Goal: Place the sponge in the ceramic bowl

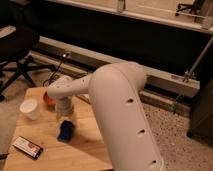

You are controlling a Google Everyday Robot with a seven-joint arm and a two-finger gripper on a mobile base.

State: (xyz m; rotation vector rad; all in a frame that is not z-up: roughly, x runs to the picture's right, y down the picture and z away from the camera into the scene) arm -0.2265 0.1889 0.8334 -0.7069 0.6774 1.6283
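Note:
The blue sponge (65, 131) is over the wooden table (85, 145), left of its middle. My gripper (65, 119) points down right above the sponge and meets its top; I cannot see whether the sponge rests on the table or hangs just off it. The orange-red ceramic bowl (48, 99) stands behind and to the left of the sponge, and the wrist hides much of it. The big white arm (125, 110) covers the right of the table.
A white cup (30, 108) stands left of the bowl. A flat dark box with a white label (28, 147) lies at the table's front left corner. An office chair (17, 55) is at the far left, and a long dark counter (125, 35) runs behind.

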